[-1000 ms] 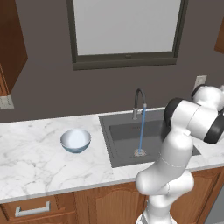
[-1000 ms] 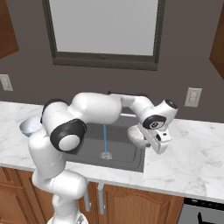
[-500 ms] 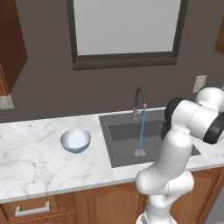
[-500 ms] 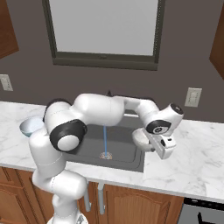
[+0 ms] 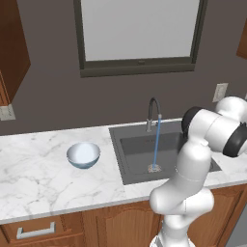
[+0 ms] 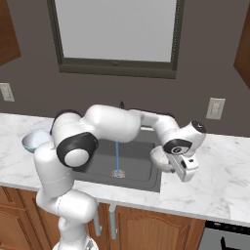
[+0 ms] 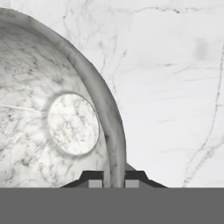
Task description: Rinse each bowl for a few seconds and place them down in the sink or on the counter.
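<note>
**Two bowls, one pinched in the tool over the desk**

One tool [image 7: 113,177] is at work, and we see its two dark tips closed tight on the rim of the grey-white, stone-speckled round bowl [image 7: 65,118], one tip inside the wall and one outside. We judge this edge pinch lets the bowl hang open beneath the hand and be lowered flat without the fingers getting trapped underneath. In the hand view the bowl hangs over white, grey-veined marble, so we place it above the desk [image 6: 219,176] just right of the dark grey recessed sink [image 6: 139,168], not over the basin; whether it already touches the marble we cannot tell. In the right base view the bowl sits beside the hand at the sink's right edge.

Outward from there, one thin blue stream falls from the curved gooseneck faucet [image 5: 153,113] to the round metal drain [image 5: 154,168]. We take it that the held bowl is bound for set-down.

The second bowl, glossy light blue with a white inside [image 5: 83,155], stands upright on the desk well left of the sink, apparently awaiting its rinse.
</note>
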